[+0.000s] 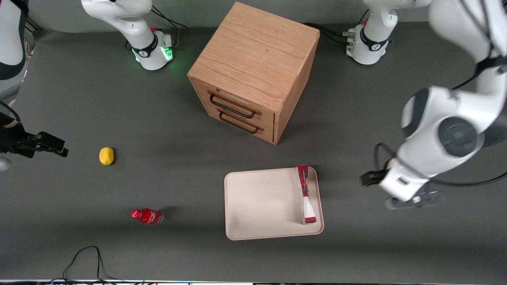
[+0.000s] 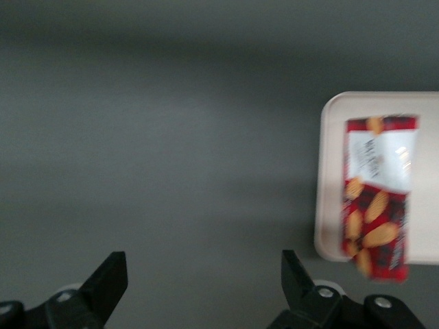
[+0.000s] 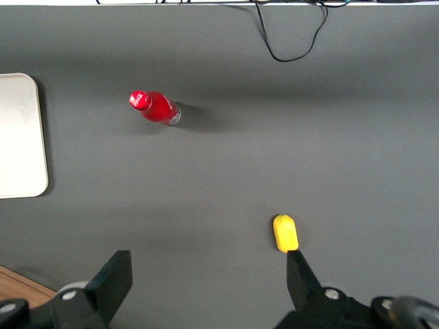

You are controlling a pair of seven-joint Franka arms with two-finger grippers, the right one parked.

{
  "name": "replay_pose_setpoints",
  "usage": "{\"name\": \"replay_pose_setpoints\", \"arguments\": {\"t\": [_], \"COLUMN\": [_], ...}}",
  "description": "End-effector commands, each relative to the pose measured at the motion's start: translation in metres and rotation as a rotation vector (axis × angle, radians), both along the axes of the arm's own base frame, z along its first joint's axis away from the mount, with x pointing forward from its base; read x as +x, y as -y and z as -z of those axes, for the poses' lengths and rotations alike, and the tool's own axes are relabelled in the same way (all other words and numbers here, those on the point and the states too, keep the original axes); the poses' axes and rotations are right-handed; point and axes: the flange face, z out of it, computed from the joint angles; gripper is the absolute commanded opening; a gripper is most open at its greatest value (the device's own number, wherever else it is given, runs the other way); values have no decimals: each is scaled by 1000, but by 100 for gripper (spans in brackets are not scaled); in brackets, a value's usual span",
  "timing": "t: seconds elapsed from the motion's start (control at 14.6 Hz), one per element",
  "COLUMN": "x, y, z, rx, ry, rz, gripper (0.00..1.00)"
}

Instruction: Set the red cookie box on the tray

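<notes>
The red cookie box (image 1: 305, 194) is seen lying inside the tray (image 1: 257, 231), along the edge toward the working arm, so the placement looks done. The gripper (image 1: 414, 200) is held over bare table beside the tray, jaws wide apart, nothing gripped.

Even overhead light, soft shadows; the left wrist view is motion-blurred.

Wooden drawer cabinet (image 1: 253, 71), grey tabletop (image 1: 79, 99)

front: high, looks down on whole table | wrists: close, downward | shared: tray (image 1: 237, 206) (image 2: 329, 205) (image 3: 20, 137)
</notes>
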Motion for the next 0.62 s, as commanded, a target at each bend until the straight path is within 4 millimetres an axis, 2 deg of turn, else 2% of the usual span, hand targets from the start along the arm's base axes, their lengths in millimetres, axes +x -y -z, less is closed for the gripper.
{"name": "replay_pose_setpoints", "arguments": {"t": [0.0,0.07,0.14,0.34,0.55], "x": [-81,-97,-110,-143,-156], "y": [-63,-86,-94,-101,-109], "z": [-41,-55,-69,-109,-124], "rx": [-38,-71,-75,-71,-71], "ry": [-14,-23,-37,-57,-55], "rz": [34,3,-3,-9,13], "gripper": [100,100,100,100,100]}}
